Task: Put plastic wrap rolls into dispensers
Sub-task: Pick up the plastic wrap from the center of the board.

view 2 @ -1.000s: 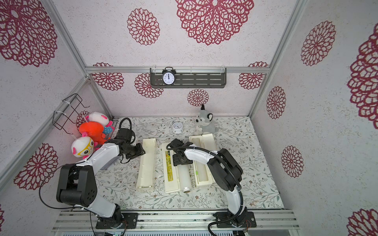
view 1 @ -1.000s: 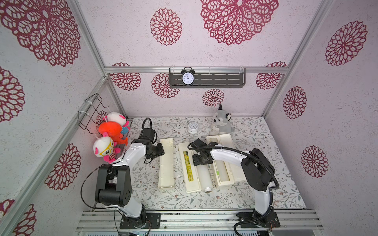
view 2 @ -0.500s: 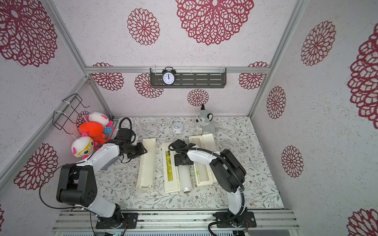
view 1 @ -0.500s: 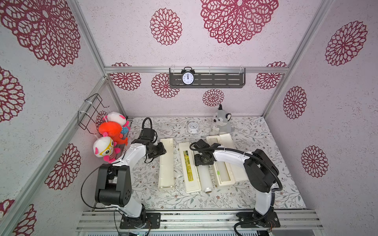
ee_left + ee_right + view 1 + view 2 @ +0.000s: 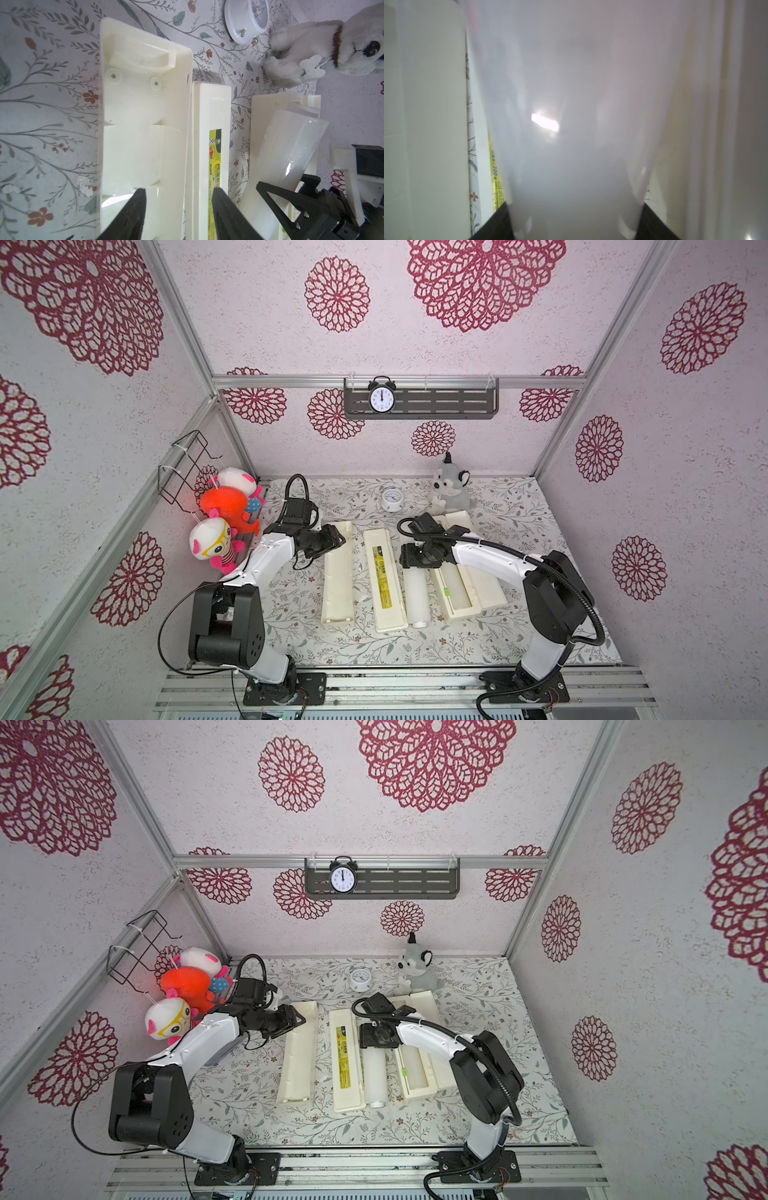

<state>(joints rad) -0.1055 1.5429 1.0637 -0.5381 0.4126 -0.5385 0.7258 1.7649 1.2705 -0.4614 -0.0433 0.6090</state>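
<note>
I have one roll (image 5: 417, 597) between the two dispensers, its far end lifted off the table in the right gripper (image 5: 412, 563); the right wrist view is almost filled by its white curve with a black finger on either side, so I read that as a firm hold, taken at the end so the roll can be swung sideways and lowered lengthwise. The left dispenser (image 5: 338, 572) lies open beside it, its tray bare in the left wrist view and its labelled lid (image 5: 384, 576) folded flat between tray and roll, which leaves a clear trough to drop into. The right dispenser (image 5: 455, 591) is open too, and its tray seems to hold the second roll already, though from above I can't be sure that pale shape isn't just the tray floor. The left gripper (image 5: 178, 207) hangs over the far end of the left dispenser's tray with its fingers parted and nothing between them, one over the tray and one over the lid; I judge it is there to steady the box. The small clock (image 5: 391, 499) and plush wolf (image 5: 451, 489) sit well clear at the back.
</note>
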